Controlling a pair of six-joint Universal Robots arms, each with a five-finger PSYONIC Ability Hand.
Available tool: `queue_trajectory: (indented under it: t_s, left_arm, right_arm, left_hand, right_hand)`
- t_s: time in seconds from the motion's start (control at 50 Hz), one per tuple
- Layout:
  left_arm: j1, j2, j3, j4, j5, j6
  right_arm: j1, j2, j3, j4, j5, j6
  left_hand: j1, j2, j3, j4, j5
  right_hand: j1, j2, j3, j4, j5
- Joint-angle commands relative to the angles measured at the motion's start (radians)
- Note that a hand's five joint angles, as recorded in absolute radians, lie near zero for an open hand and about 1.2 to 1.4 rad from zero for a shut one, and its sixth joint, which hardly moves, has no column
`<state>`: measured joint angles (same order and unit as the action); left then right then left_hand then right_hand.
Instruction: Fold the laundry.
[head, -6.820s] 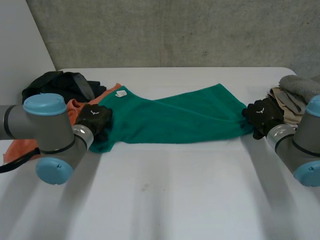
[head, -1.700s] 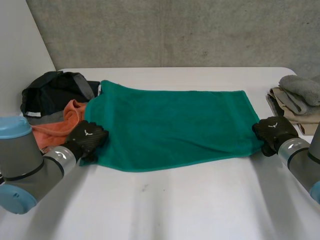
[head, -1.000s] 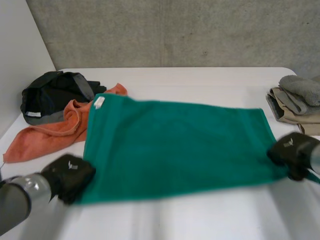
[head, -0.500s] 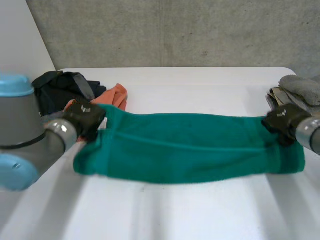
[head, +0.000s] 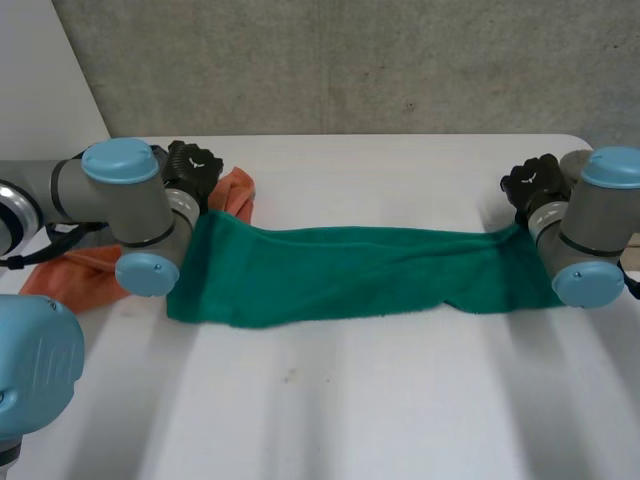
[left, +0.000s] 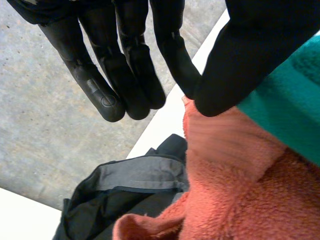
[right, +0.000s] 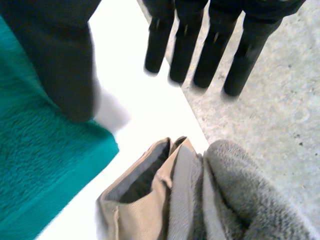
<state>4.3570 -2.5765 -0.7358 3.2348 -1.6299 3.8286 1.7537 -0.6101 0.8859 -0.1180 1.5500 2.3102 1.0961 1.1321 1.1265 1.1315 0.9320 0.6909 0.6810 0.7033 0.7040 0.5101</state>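
Now you can see the first fold has landed: earlier the green towel (head: 350, 270) was spread wide across the table (head: 340, 410) with a hand clamped on each near corner, and at present it lies doubled over as a long, narrow band running from one arm to the other. Both hands have let go. Your left hand (head: 193, 165) sits just past the band's far left corner, over the orange cloth (left: 225, 175), and its own wrist view shows the fingers (left: 132, 65) straight and close together, apart from the thumb, pinching nothing; the dark garment (left: 135, 200) lies beyond them. Your right hand (head: 533, 180) hangs off the far right corner, fingers (right: 185, 45) likewise straight and slightly spread, with only the thumb over the green edge and the stack of beige and grey cloths (right: 200, 200) just beside it. Judging from this, the lengthwise half-fold is done and the release is clean. The near edge looks a little wavy, and the right end dips, so you may want to smooth it before bringing one end over the other.
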Motion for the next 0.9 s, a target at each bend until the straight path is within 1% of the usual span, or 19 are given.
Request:
queue_trajectory:
  t_s: [0.02, 0.16, 0.24, 0.26, 0.3, 0.32, 0.38, 0.4, 0.44, 0.5, 0.64, 0.72, 0.74, 0.78, 0.82, 0.86, 0.88, 0.9]
  left_arm:
    - [-0.019, 0.047, -0.092, 0.031, 0.007, -0.001]
    - [-0.027, 0.22, -0.296, 0.056, 0.058, -0.067]
    - [-0.027, 0.308, -0.375, 0.053, 0.096, -0.138]
    - [-0.025, 0.324, -0.396, 0.048, 0.126, -0.167]
    - [-0.023, 0.335, -0.407, 0.042, 0.156, -0.184]
    - [-0.019, 0.337, -0.409, 0.028, 0.186, -0.198]
    - [-0.017, 0.328, -0.407, -0.007, 0.222, -0.199]
    - [-0.016, 0.314, -0.402, -0.035, 0.231, -0.192]
    - [-0.014, 0.293, -0.386, -0.065, 0.231, -0.17]
    - [-0.013, 0.277, -0.375, -0.095, 0.216, -0.146]
    - [-0.011, 0.233, -0.353, -0.073, 0.182, -0.141]
    - [-0.007, 0.176, -0.314, -0.018, 0.177, -0.13]
    - [-0.004, 0.15, -0.291, -0.001, 0.177, -0.121]
    - [0.0, 0.127, -0.269, 0.007, 0.171, -0.109]
    - [0.004, 0.102, -0.241, 0.008, 0.165, -0.078]
    - [0.007, 0.095, -0.232, 0.01, 0.159, -0.061]
    - [0.01, 0.093, -0.229, 0.013, 0.148, -0.051]
    - [0.01, 0.096, -0.231, 0.014, 0.144, -0.046]
  right_arm:
    - [0.013, 0.016, -0.016, 0.054, 0.038, 0.008]
    - [0.003, -0.056, 0.056, 0.046, 0.044, 0.066]
    - [-0.008, -0.1, 0.09, 0.055, 0.041, 0.116]
    - [-0.014, -0.114, 0.099, 0.072, 0.033, 0.13]
    - [-0.02, -0.122, 0.099, 0.096, 0.018, 0.135]
    - [-0.028, -0.125, 0.094, 0.124, -0.007, 0.136]
    - [-0.04, -0.116, 0.082, 0.152, -0.043, 0.138]
    - [-0.045, -0.103, 0.07, 0.165, -0.072, 0.137]
    - [-0.048, -0.079, 0.048, 0.179, -0.096, 0.133]
    - [-0.049, -0.053, 0.028, 0.192, -0.1, 0.127]
    - [-0.045, -0.036, 0.018, 0.186, -0.096, 0.118]
    - [-0.043, -0.02, -0.001, 0.169, -0.105, 0.138]
    - [-0.043, -0.008, -0.017, 0.161, -0.106, 0.146]
    - [-0.043, 0.009, -0.036, 0.155, -0.108, 0.147]
    - [-0.045, 0.036, -0.068, 0.149, -0.113, 0.149]
    - [-0.046, 0.058, -0.094, 0.14, -0.119, 0.149]
    - [-0.049, 0.079, -0.122, 0.133, -0.122, 0.149]
    - [-0.049, 0.09, -0.136, 0.133, -0.125, 0.152]
  left_hand:
    - [-0.922, -0.958, -0.952, -0.957, -0.932]
    - [-0.922, -0.958, -0.952, -0.957, -0.932]
    - [-0.922, -0.958, -0.952, -0.957, -0.932]
    - [-0.86, -0.896, -0.89, -0.895, -0.87]
    - [-0.812, -0.848, -0.843, -0.848, -0.823]
    - [-0.769, -0.805, -0.799, -0.804, -0.779]
    - [-0.718, -0.754, -0.749, -0.754, -0.729]
    - [-0.718, -0.754, -0.749, -0.754, -0.729]
    - [-0.701, -0.737, -0.731, -0.736, -0.711]
    - [-0.677, -0.713, -0.708, -0.713, -0.688]
    - [-0.592, -0.628, -0.623, -0.628, -0.603]
    - [-0.393, -0.429, -0.423, -0.428, -0.403]
    - [-0.23, -0.266, -0.26, -0.265, -0.24]
    - [-0.126, -0.162, -0.156, -0.161, -0.136]
    - [0.082, 0.046, 0.052, 0.047, 0.072]
    - [0.212, 0.176, 0.181, 0.176, 0.201]
    - [0.299, 0.263, 0.269, 0.264, 0.289]
    - [0.3, 0.264, 0.27, 0.265, 0.29]
  right_hand:
    - [-0.516, -0.506, -0.529, -0.529, -0.51]
    - [-0.516, -0.506, -0.529, -0.529, -0.51]
    - [-0.516, -0.506, -0.529, -0.529, -0.51]
    - [-0.516, -0.506, -0.529, -0.529, -0.51]
    - [-0.516, -0.506, -0.529, -0.529, -0.51]
    - [-0.516, -0.506, -0.529, -0.529, -0.51]
    - [-0.516, -0.506, -0.529, -0.529, -0.51]
    - [-0.516, -0.506, -0.529, -0.529, -0.51]
    - [-0.496, -0.486, -0.508, -0.509, -0.49]
    - [-0.499, -0.489, -0.511, -0.512, -0.492]
    - [-0.481, -0.471, -0.494, -0.494, -0.475]
    - [-0.358, -0.348, -0.37, -0.371, -0.352]
    - [-0.326, -0.316, -0.338, -0.339, -0.32]
    - [-0.308, -0.298, -0.32, -0.321, -0.302]
    - [-0.246, -0.237, -0.259, -0.26, -0.24]
    - [-0.194, -0.184, -0.206, -0.207, -0.187]
    - [-0.1, -0.09, -0.113, -0.113, -0.094]
    - [0.002, 0.012, -0.01, -0.011, 0.008]
